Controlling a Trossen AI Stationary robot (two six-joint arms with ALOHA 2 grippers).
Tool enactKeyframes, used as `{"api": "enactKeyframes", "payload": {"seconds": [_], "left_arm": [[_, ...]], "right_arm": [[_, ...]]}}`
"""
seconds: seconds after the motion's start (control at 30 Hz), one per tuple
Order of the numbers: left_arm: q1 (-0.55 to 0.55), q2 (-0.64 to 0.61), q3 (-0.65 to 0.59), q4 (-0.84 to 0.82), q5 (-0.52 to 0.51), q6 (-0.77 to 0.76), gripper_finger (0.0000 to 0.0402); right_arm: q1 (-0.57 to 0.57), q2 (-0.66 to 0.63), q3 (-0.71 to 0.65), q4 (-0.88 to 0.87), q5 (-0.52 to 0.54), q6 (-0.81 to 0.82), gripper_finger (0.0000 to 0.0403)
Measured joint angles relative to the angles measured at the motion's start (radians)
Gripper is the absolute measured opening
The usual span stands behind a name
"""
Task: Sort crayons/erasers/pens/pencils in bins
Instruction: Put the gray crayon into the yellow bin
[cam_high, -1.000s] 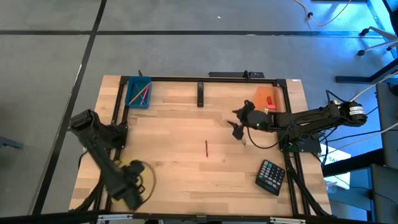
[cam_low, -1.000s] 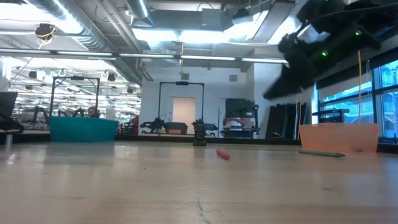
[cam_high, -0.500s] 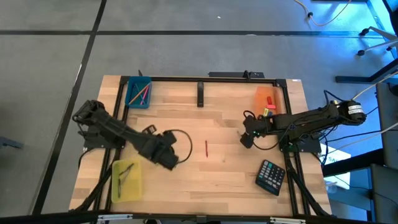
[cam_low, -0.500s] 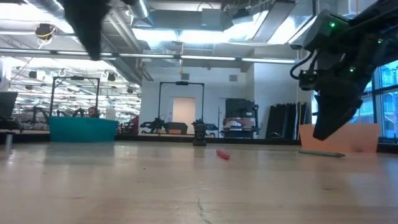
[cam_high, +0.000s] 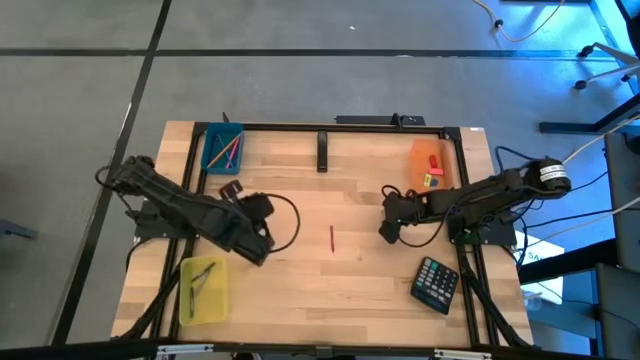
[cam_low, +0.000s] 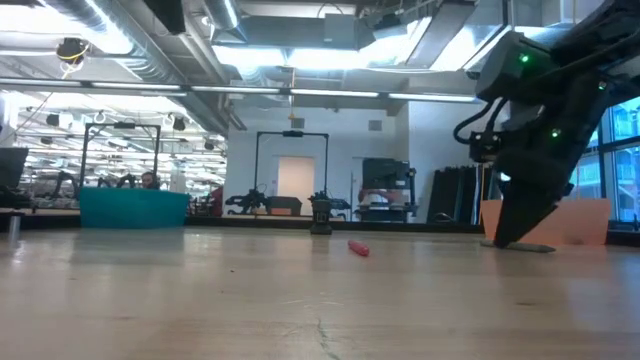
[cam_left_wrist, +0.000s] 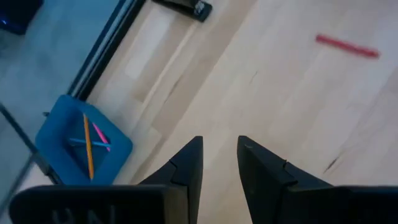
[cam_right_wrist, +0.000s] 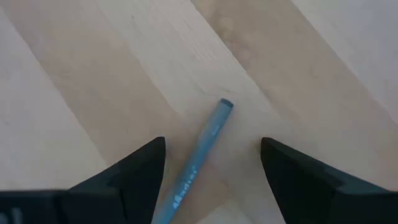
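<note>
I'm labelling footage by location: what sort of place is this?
Probably a robotics lab in an open industrial hall: two dark robot arms work a black-framed light wooden table, with exposed ceiling ducts and metal equipment racks behind.

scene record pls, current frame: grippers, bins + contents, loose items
left gripper: above the table's left-centre, narrow gap between its fingers, holding nothing
right gripper: open, low over a blue-grey stick lying between its fingers, not gripped
teal bin: far left corner, holds orange, pink and blue sticks
orange bin: far right, holds a red eraser and a yellow eraser
yellow bin: near left, holds thin dark sticks
loose: red stick at table centre
other: black calculator, near right
</note>
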Motion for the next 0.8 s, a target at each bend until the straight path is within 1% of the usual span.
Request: {"api": "enactKeyframes", "payload": {"seconds": [0.1, 0.27, 0.37, 0.47, 0.5, 0.57, 0.67, 0.73, 0.8], "left_arm": [[-0.024, -0.043, 0.0, -0.003, -0.019, -0.053, 0.0092], [-0.07, -0.079, 0.0, -0.003, -0.031, -0.136, 0.0092], [-0.103, -0.081, 0.0, -0.003, -0.083, -0.183, 0.0092], [-0.135, -0.076, -0.02, 0.014, -0.174, -0.239, 0.0092], [-0.146, -0.074, -0.039, 0.032, -0.198, -0.263, 0.0092], [-0.153, -0.074, -0.087, 0.08, -0.202, -0.301, 0.0092], [-0.158, -0.074, -0.207, 0.21, -0.184, -0.324, 0.0092], [-0.163, -0.074, -0.313, 0.351, -0.176, -0.311, 0.0092], [-0.163, -0.074, -0.435, 0.545, -0.154, -0.273, 0.0092]], "right_arm": [[0.0, 0.018, 0.017, -0.021, 0.006, 0.0, 0.0228], [0.0, 0.036, 0.045, -0.054, 0.009, -0.023, 0.013], [0.0, 0.037, 0.064, -0.09, 0.012, -0.048, 0.0074], [0.0, 0.038, 0.082, -0.108, 0.015, -0.082, 0.0032], [0.0, 0.038, 0.09, -0.103, 0.017, -0.099, 0.0023], [-0.001, 0.038, 0.105, -0.066, 0.022, -0.138, 0.0008], [-0.001, 0.038, 0.13, 0.04, 0.017, -0.21, 0.0006], [-0.001, 0.037, 0.149, 0.154, -0.013, -0.257, 0.0009], [-0.001, 0.037, 0.17, 0.251, -0.065, -0.305, 0.0011]]}}
